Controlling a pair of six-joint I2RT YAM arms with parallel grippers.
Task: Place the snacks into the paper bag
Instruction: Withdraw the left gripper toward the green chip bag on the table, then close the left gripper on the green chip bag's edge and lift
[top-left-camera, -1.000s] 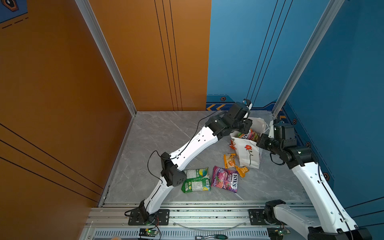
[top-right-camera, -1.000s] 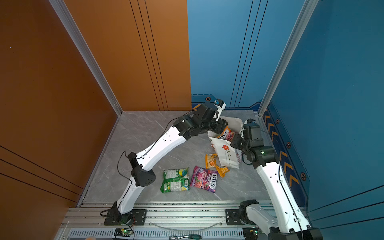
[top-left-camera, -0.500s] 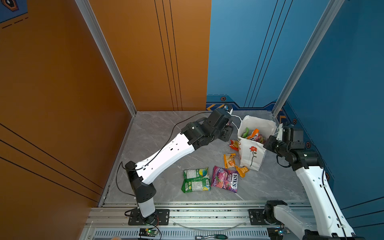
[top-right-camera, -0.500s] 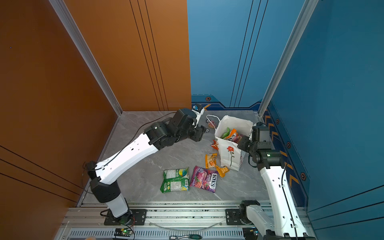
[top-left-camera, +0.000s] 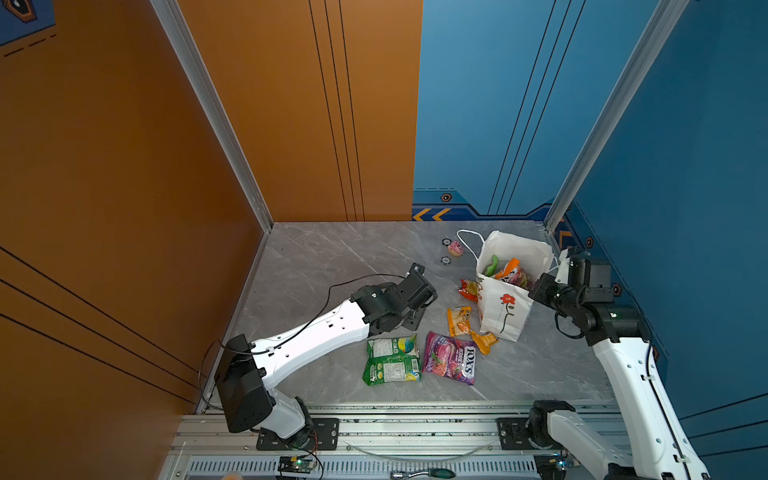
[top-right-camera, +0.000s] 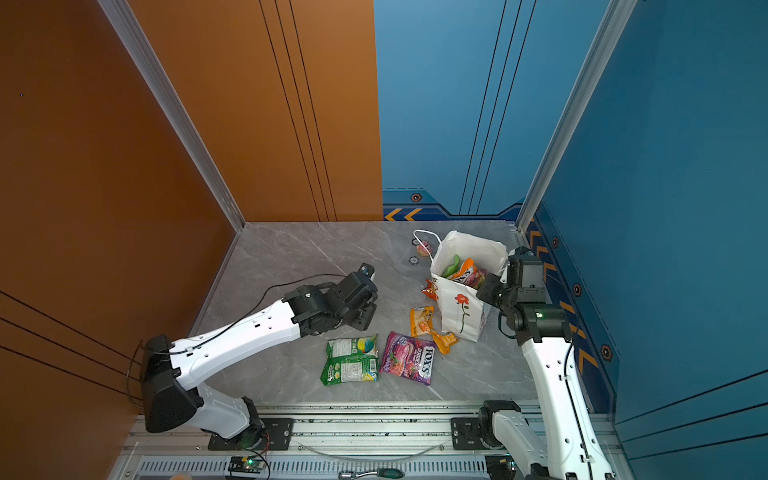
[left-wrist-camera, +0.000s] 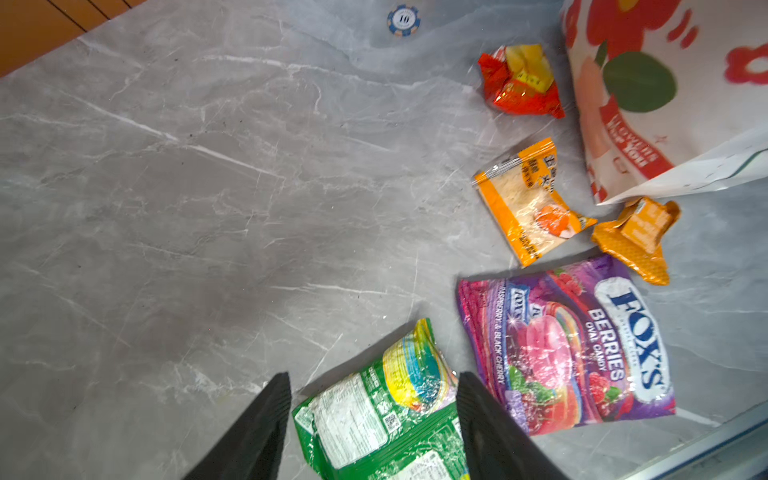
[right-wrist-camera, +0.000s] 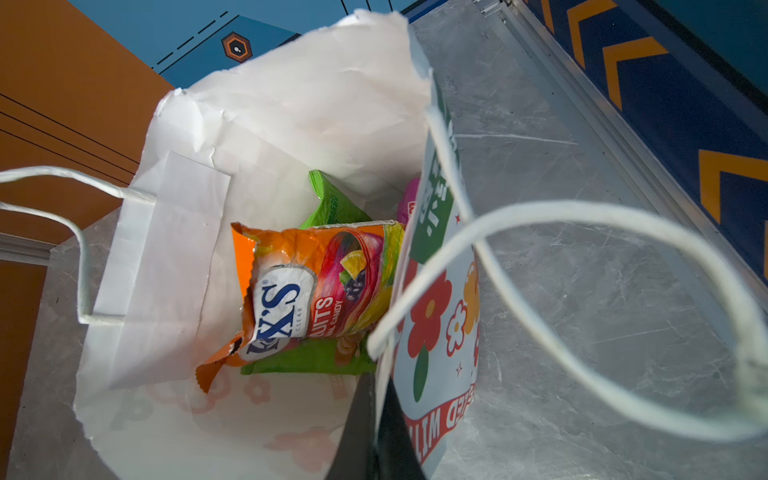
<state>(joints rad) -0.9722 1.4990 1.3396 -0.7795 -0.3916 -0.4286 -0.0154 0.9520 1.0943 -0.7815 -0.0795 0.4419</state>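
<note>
Left wrist view shows the left gripper (left-wrist-camera: 372, 378) with its jaws standing well apart and gripping nothing, hanging over the top end of the green packet (left-wrist-camera: 365, 424), which lies flat on the grey tabletop (left-wrist-camera: 208, 208), well apart from the paper bag (left-wrist-camera: 665, 124). The purple FOX'S packet (left-wrist-camera: 569, 345) lies just beside it, on the side toward the bag. Nearer the bag are a flat orange packet (left-wrist-camera: 528, 203) and a small crumpled orange packet (left-wrist-camera: 636, 237), the latter right at the bag's bottom corner. A red-and-yellow packet (left-wrist-camera: 519, 81) lies near the bag's side wall. In the right wrist view the right gripper (right-wrist-camera: 376, 432) is closed tight, pinching the bag's printed wall at the rim beside a cord handle (right-wrist-camera: 582, 216). The bag stands upright with its mouth open. Inside it an orange FOX'S packet (right-wrist-camera: 316, 286) rests on light green packets (right-wrist-camera: 332, 199). In both top views a pink toy (top-left-camera: 456, 248) sits on the tabletop to the left of the bag.
</note>
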